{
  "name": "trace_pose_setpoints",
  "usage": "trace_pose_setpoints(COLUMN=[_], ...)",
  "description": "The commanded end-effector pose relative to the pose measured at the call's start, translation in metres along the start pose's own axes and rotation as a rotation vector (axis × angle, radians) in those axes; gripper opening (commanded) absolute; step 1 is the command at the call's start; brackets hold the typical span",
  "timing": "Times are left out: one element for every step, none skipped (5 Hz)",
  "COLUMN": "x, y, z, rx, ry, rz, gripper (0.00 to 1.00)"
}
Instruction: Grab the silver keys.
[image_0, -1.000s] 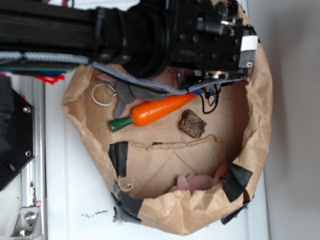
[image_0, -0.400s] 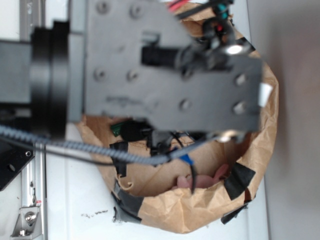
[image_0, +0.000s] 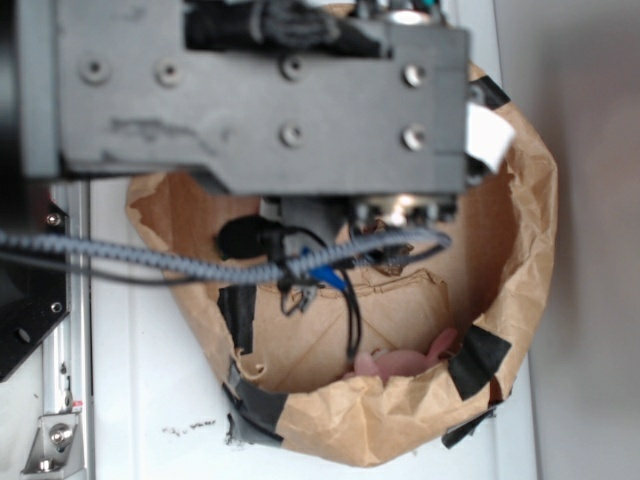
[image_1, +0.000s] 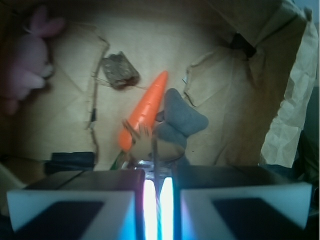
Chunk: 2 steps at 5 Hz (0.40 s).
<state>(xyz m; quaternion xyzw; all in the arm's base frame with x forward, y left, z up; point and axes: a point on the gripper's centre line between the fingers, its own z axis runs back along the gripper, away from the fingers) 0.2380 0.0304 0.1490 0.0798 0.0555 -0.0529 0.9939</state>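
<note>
Fingers of the black gripper (image_1: 155, 192) stand almost together, nothing visibly clamped. Silver keys are not visible; orange plastic carrot (image_1: 145, 111) touches grey plush toy (image_1: 180, 122) inside brown paper bag (image_0: 520, 250).

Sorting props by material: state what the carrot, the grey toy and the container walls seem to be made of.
Carrot: looks like smooth moulded plastic, uniform orange, faint sheen. Grey toy: probably plush fabric, matte with soft rounded lobes. Container walls: crinkled brown paper, creased and patched with black tape.
</note>
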Motion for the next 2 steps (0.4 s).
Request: trace_pose_setpoints(x=[0.0094, 0.0129], y=[0.0176, 0.0128], z=[0.0165, 0.0124], rx=[-0.065, -0.051], ry=[-0.120, -0.139], rz=[0.057, 0.061], gripper=[0.00, 0.00])
